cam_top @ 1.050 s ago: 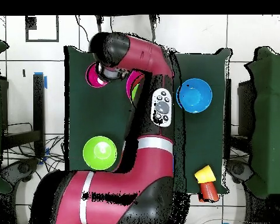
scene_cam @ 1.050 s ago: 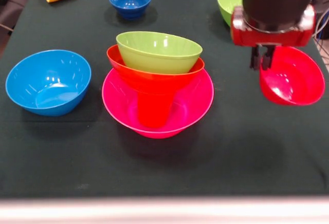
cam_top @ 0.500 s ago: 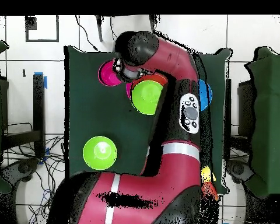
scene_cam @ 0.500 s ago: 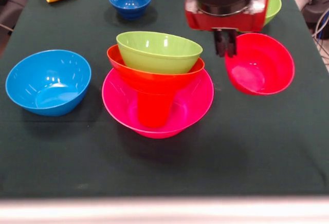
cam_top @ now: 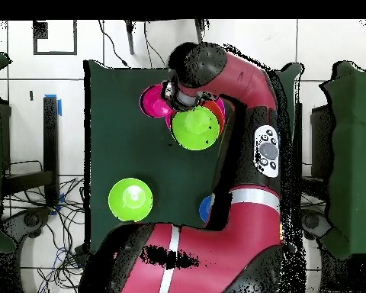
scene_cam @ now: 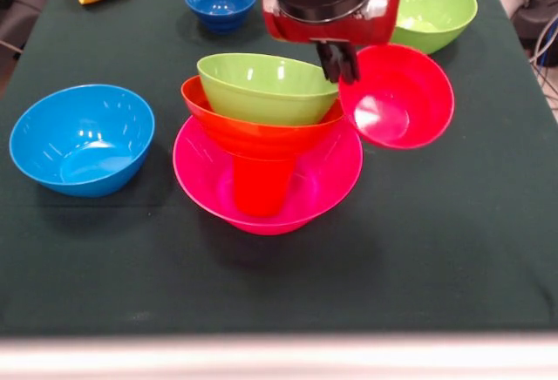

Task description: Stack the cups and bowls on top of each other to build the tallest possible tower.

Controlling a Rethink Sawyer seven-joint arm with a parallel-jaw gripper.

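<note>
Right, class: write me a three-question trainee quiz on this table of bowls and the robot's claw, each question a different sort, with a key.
1. True or false: the claw holds the red bowl by its rim.
2. Which bowl tops the tower? A) light blue B) lime green C) dark blue
3. Fill in: the tower's widest bowl, at its base, is ____.

Key: 1 true; 2 B, the lime green bowl; 3 pink, the pink bowl.

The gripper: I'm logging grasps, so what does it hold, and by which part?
The gripper is shut on the red bowl, pinching the rim at its upper edge; the bowl hangs tilted beside the tower.
</note>
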